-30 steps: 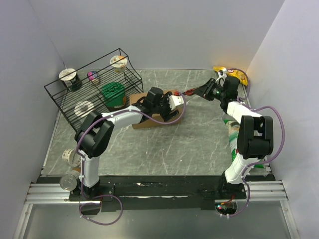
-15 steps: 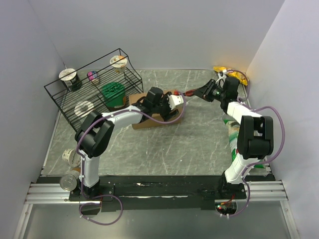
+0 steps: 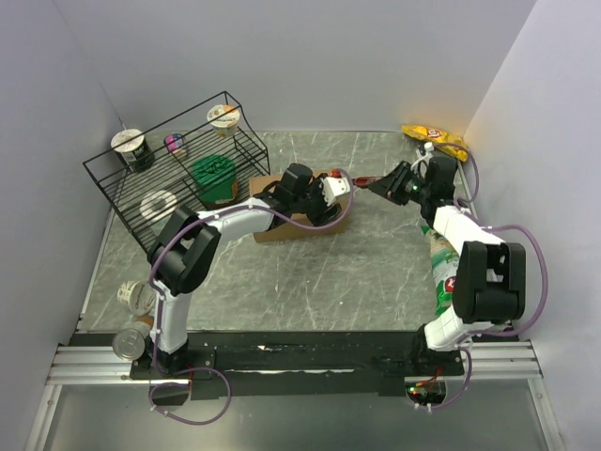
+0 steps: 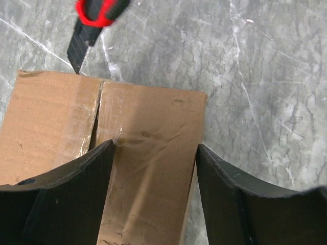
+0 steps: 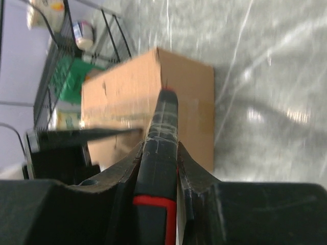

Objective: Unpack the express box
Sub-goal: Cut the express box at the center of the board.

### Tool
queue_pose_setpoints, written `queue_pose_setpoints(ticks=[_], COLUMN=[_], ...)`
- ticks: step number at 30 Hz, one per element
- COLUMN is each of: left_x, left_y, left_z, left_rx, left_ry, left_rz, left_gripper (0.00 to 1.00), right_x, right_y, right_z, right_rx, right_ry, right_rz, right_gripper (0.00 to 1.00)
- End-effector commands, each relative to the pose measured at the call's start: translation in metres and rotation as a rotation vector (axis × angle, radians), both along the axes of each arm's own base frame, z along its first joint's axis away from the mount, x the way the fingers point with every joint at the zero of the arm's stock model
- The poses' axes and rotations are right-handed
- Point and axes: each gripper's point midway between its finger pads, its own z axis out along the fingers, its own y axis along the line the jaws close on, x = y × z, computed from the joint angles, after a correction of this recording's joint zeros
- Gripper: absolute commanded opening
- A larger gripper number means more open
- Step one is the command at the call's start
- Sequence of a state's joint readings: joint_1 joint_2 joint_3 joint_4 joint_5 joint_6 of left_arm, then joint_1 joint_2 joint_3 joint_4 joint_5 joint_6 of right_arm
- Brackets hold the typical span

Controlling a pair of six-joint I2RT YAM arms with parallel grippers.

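Note:
The express box (image 3: 299,225) is a brown carton lying at mid-table with its top flaps down. Its taped centre seam shows in the left wrist view (image 4: 148,148). My left gripper (image 3: 329,199) is open on the box top, one finger (image 4: 87,173) at the seam and the other (image 4: 225,189) at the box's edge. My right gripper (image 3: 394,185) is shut on a red and black utility knife (image 3: 362,178). The knife blade (image 4: 79,48) points at the box's far edge by the seam. In the right wrist view the knife (image 5: 162,122) lines up over the box (image 5: 189,87).
A black wire rack (image 3: 178,155) with cups and a green tub stands left of the box. A yellow snack bag (image 3: 437,141) lies at the back right. A green packet (image 3: 439,258) lies under my right arm. A tin (image 3: 130,343) and a cup (image 3: 134,296) sit at front left.
My right gripper has shifted down and to the right with the knife. The box and my left gripper have slid slightly to the right.

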State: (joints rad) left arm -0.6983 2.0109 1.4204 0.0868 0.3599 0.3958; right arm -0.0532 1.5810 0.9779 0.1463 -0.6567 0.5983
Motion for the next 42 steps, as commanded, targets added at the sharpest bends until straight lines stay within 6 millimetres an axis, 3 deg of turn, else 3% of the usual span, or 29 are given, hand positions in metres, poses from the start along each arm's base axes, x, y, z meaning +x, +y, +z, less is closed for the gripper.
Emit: queue_pose_setpoints(ticks=[1, 4, 13, 17, 22, 27, 28, 30, 31, 33, 36, 41, 42], left_x=[0.037, 0.039, 0.044, 0.037, 0.013, -0.019, -0.025, -0.036, -0.041, -0.052, -0.062, -0.059, -0.053], left_y=[0.022, 0.021, 0.021, 0.021, 0.018, 0.02, 0.021, 0.029, 0.03, 0.037, 0.04, 0.023, 0.015], left_z=[-0.021, -0.021, -0.02, -0.021, -0.024, -0.023, -0.024, -0.029, -0.025, -0.033, -0.018, 0.082, 0.117], left_rx=[0.039, 0.038, 0.04, 0.048, 0.035, 0.033, 0.035, 0.062, 0.056, 0.077, 0.041, -0.149, -0.198], left_ry=[0.005, 0.004, -0.008, 0.002, 0.047, 0.103, 0.118, 0.149, 0.15, 0.171, 0.153, 0.039, -0.011], left_rz=[0.188, 0.197, 0.206, 0.176, 0.075, -0.035, -0.048, -0.058, -0.074, -0.099, -0.133, -0.17, -0.196], left_gripper=[0.67, 0.66, 0.66, 0.67, 0.68, 0.67, 0.67, 0.66, 0.66, 0.66, 0.68, 0.8, 0.81], right_x=[-0.077, -0.093, -0.13, -0.138, -0.104, -0.062, -0.056, -0.043, -0.037, -0.034, -0.033, -0.055, -0.066], right_y=[0.032, 0.032, 0.031, 0.015, -0.021, -0.031, -0.032, -0.033, -0.033, -0.028, -0.025, -0.022, -0.02], right_z=[-0.009, -0.014, -0.001, 0.004, 0.023, 0.049, 0.042, 0.049, 0.038, 0.041, 0.034, 0.039, 0.038], right_rx=[0.088, 0.076, 0.041, 0.001, -0.096, -0.156, -0.151, -0.152, -0.134, -0.086, -0.061, -0.176, -0.182], right_ry=[0.172, 0.194, 0.186, 0.185, 0.073, -0.049, -0.024, -0.042, -0.01, 0.018, 0.035, -0.071, -0.06], right_rz=[0.214, 0.228, 0.337, 0.358, 0.295, 0.301, 0.308, 0.325, 0.341, 0.385, 0.43, 0.551, 0.582], right_gripper=[0.0, 0.0, 0.0, 0.0, 0.0, 0.0, 0.0, 0.0, 0.0, 0.0, 0.0, 0.0, 0.0])
